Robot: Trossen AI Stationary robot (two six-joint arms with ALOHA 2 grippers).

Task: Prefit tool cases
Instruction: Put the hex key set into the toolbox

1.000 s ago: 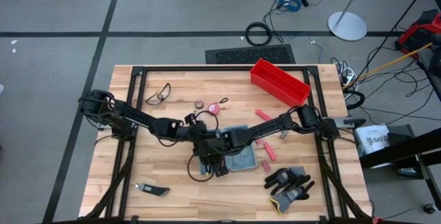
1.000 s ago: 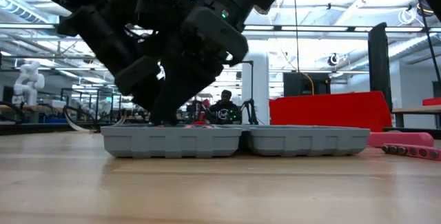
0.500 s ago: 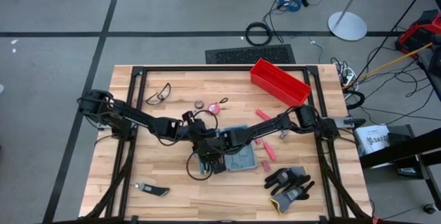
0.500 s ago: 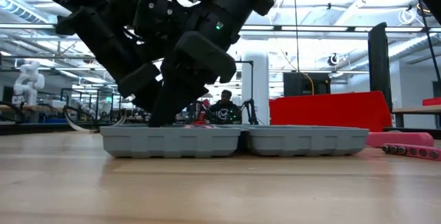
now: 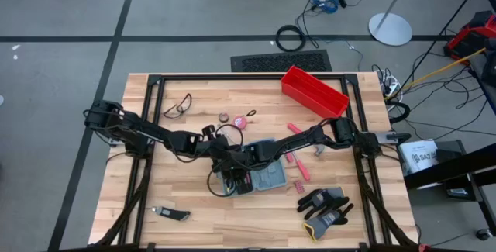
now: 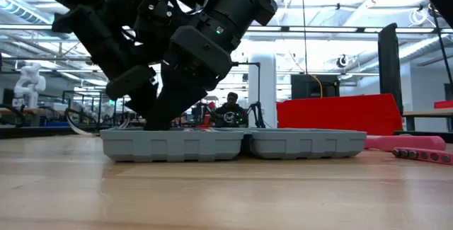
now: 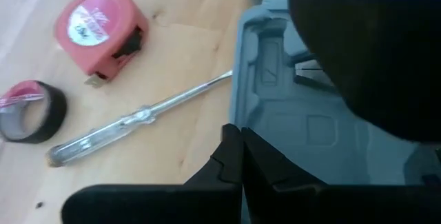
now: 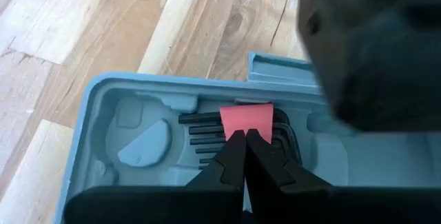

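The grey-blue tool case (image 5: 270,177) lies open and flat on the wooden table, its moulded slots facing up (image 6: 241,145). Both arms meet over its left half. My left gripper (image 7: 241,156) is shut, its tips at the case's outer rim (image 7: 236,107). My right gripper (image 8: 242,154) is shut too and points down into the case, its tips at a red holder (image 8: 247,118) of black hex keys lying in a slot. In the low view dark fingers (image 6: 159,111) reach down into the left half. My left gripper's shut fingertips stand right at the case's side rim (image 7: 234,124), slanting down from above; whether they touch it I cannot tell. My right gripper's shut fingertips meet the near edge of the red hex-key holder (image 8: 245,129), slanting down from above. The holder lies in its slot inside the case.
Beside the case lie a red tape measure (image 7: 103,34), a black tape roll (image 7: 31,110) and a clear-handled screwdriver (image 7: 138,122). A red bin (image 5: 314,91) stands at the far right, glasses (image 5: 178,105) at the far left, black gloves (image 5: 325,205) near right, pink tools (image 5: 298,167) between.
My right gripper has sunk lower into the case's left half, staying shut. The case has shifted a little toward the table's left, still flat on the table.
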